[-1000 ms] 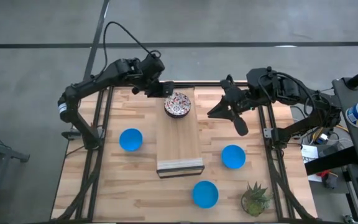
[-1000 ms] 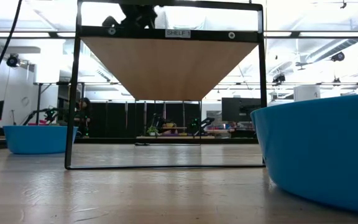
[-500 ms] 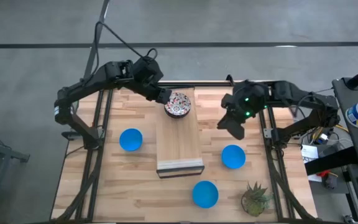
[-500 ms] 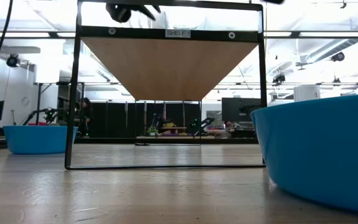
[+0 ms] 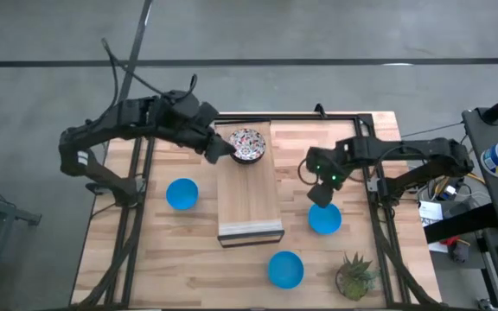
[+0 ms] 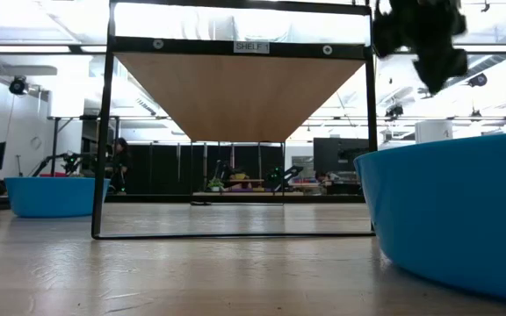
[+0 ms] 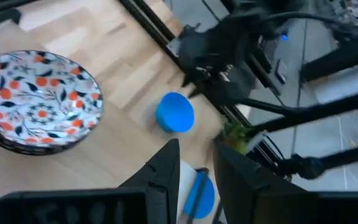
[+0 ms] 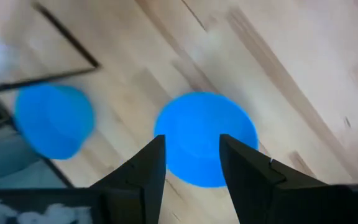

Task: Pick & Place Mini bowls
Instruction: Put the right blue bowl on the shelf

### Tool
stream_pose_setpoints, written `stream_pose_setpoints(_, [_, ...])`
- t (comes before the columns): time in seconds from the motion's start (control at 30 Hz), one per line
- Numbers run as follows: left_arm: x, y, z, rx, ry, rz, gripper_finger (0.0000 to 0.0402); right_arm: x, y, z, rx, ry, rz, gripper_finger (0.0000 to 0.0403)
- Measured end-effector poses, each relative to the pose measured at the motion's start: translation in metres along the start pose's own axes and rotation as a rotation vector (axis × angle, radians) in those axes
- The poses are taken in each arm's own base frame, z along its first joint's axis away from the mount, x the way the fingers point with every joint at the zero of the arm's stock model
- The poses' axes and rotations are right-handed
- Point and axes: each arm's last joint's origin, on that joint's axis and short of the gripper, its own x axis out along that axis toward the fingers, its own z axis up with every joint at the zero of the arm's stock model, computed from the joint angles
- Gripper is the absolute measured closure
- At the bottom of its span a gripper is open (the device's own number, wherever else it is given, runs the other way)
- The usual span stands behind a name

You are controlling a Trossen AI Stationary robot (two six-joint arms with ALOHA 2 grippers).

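Bowls lay spread below me in the high view: my right gripper [image 5: 322,195] hung just over one blue bowl [image 5: 324,218], while my left gripper [image 5: 219,149] sat beside the patterned bowls [image 5: 247,145] stacked on the wooden board [image 5: 249,194]. In my right wrist view, my empty, parted fingers [image 8: 143,172] framed that blue bowl [image 8: 205,138]. My left wrist view showed narrowly parted fingers [image 7: 164,171] near the patterned stack [image 7: 35,101].
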Motion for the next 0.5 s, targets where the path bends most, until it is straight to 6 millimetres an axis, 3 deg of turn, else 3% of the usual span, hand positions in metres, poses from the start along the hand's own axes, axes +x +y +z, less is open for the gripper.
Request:
stream_pose_setpoints(0.23, [-0.008, -0.006, -0.006, 0.025, -0.001, -0.029, 0.0313, 0.036, -0.023, -0.011, 0.122, 0.069, -0.135, 0.0257])
stream_pose_setpoints(0.5, [-0.009, -0.008, -0.006, 0.039, -0.012, -0.047, 0.0313, 0.068, -0.041, -0.02, 0.141, 0.115, -0.183, 0.0267])
